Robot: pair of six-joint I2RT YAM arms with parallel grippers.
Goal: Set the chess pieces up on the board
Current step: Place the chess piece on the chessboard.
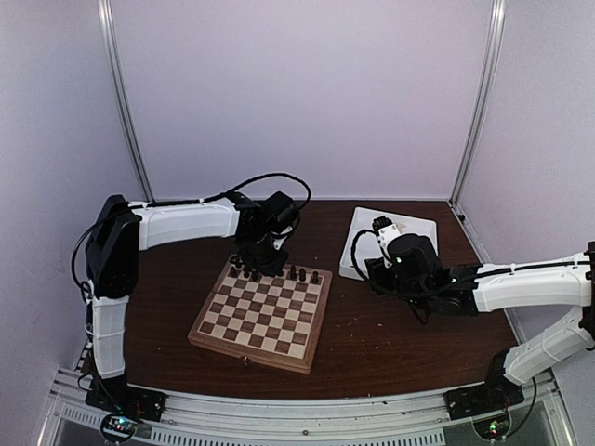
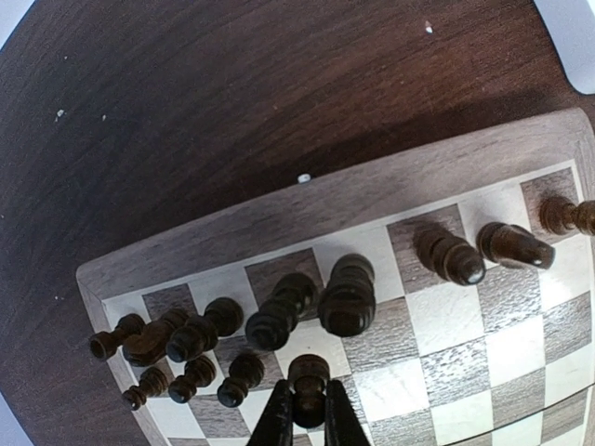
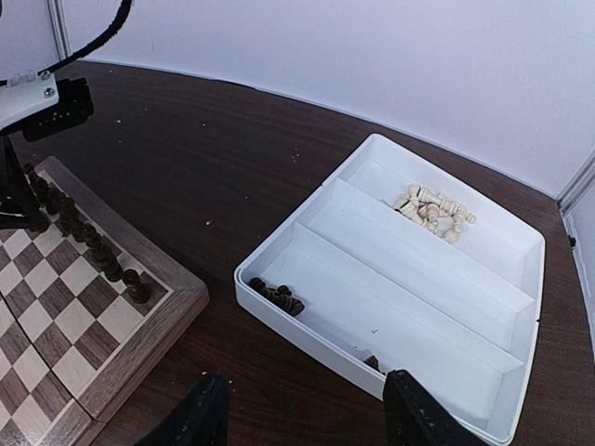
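Note:
The board point(image 1: 249, 354) lies left of centre on the table, with dark chess pieces point(image 1: 296, 273) lined along its far edge. In the left wrist view, several dark pieces point(image 2: 348, 295) stand in the back ranks of the board point(image 2: 325, 200). My left gripper point(image 2: 309, 413) is shut on a dark pawn point(image 2: 309, 376), which stands upright over a second-rank square. My right gripper point(image 3: 302, 409) hangs open over bare table just in front of the white tray point(image 3: 307, 321), with nothing between its fingers. A few dark pieces point(image 3: 277, 297) and a pile of cream pieces point(image 3: 432, 209) lie in the tray.
The white tray point(image 1: 414, 226) sits at the back right, its near compartment holding another dark piece point(image 3: 374, 362) by the front wall. The board's corner point(image 3: 177, 302) lies left of my right gripper. White walls close in the back and sides.

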